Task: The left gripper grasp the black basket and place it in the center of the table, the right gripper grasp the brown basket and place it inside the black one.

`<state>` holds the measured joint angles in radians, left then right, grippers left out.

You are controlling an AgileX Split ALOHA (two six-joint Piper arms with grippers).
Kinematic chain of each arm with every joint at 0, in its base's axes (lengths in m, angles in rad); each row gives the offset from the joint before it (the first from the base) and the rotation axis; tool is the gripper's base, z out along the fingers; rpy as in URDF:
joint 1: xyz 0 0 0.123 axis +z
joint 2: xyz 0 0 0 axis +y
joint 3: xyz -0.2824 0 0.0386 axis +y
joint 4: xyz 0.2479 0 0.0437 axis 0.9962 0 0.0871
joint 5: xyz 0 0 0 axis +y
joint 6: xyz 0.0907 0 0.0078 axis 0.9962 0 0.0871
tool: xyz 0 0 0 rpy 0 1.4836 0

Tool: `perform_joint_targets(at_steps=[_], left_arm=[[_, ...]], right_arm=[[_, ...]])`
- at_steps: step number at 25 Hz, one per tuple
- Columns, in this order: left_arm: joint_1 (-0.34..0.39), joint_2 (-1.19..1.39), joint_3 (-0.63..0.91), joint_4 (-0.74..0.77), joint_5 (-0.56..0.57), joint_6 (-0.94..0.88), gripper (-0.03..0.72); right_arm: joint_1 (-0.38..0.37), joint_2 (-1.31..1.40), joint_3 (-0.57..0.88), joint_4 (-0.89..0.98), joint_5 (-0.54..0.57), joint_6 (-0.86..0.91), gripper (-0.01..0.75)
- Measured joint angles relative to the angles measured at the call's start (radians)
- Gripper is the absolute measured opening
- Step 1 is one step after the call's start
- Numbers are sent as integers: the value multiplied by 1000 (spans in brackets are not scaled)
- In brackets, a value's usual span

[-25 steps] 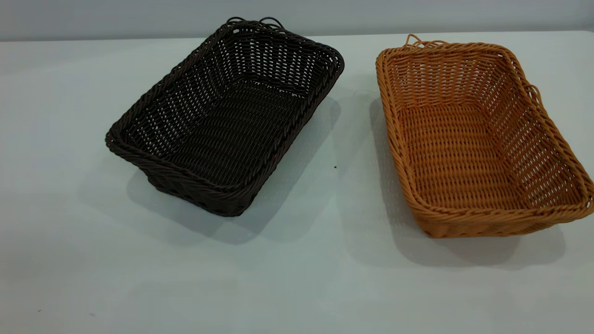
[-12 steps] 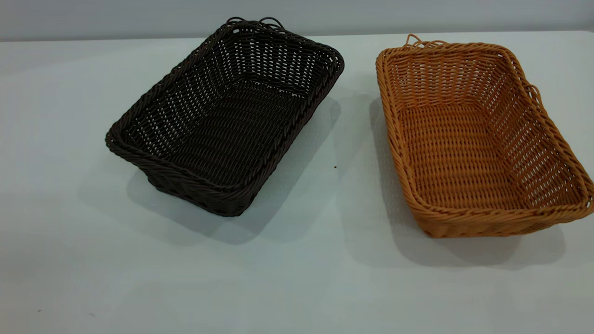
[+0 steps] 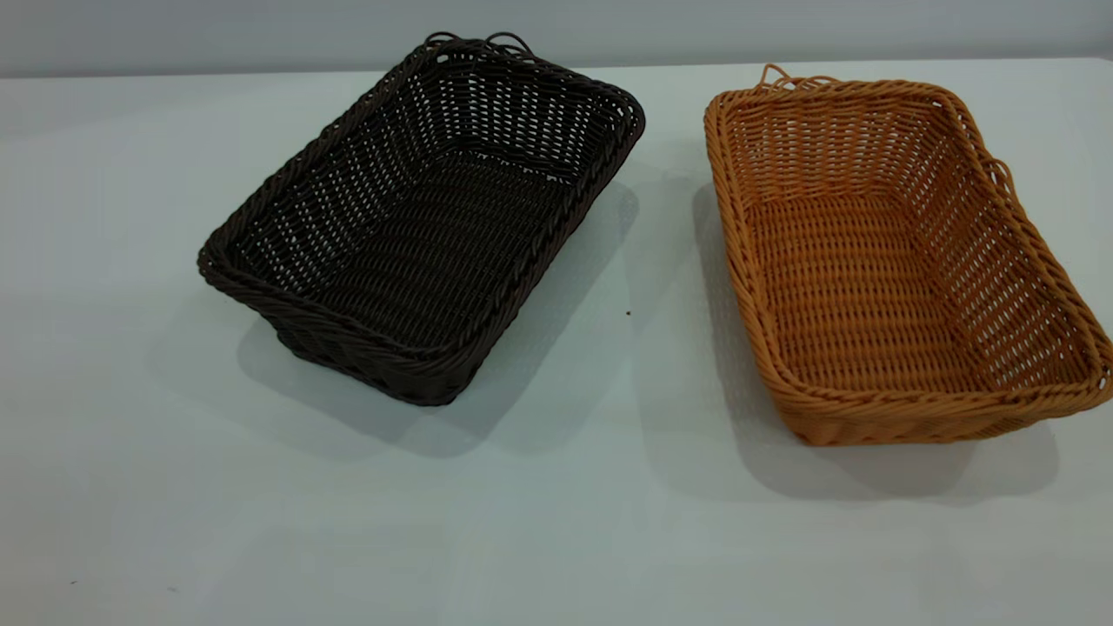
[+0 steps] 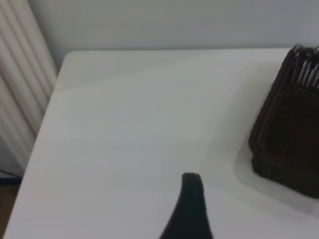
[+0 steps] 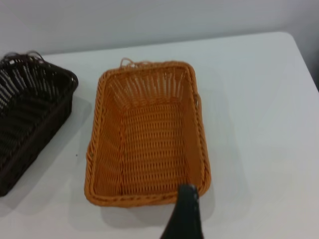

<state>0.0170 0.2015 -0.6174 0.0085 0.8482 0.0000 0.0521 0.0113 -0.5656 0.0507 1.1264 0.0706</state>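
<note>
A large white table fills the room in front of me, and behind it there is a plain pale wall.

The black basket stands on the table at about ten o'clock from the table centre. It is turned at an angle: one short end points toward one o'clock, the other toward seven o'clock. It is empty, and small loose strand loops stick up from its far rim. The brown basket stands at about three o'clock from the centre, to the right of the black one and apart from it, with a strip of bare table between them. It is also empty, and its near short end comes close to the right border of the exterior view. A tiny dark speck lies on the table between the two baskets.

Neither arm appears in the exterior view. In the left wrist view, one dark finger of the left gripper shows over bare table, with a corner of the black basket farther off and not touched. In the right wrist view, one dark finger of the right gripper shows above the near rim of the brown basket. For both grippers I cannot tell if the fingers are spread or closed.
</note>
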Motion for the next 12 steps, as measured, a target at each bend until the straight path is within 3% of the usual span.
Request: perform_joint_targets(at_steps=[6, 12], left_arm=[[0, 396, -89, -57, -209, 7, 580], [-15, 778, -220, -103, -347, 29, 580]], right_arm=[[0, 139, -36, -3, -52, 22, 587], [0, 311, -36, -6, -86, 49, 586]])
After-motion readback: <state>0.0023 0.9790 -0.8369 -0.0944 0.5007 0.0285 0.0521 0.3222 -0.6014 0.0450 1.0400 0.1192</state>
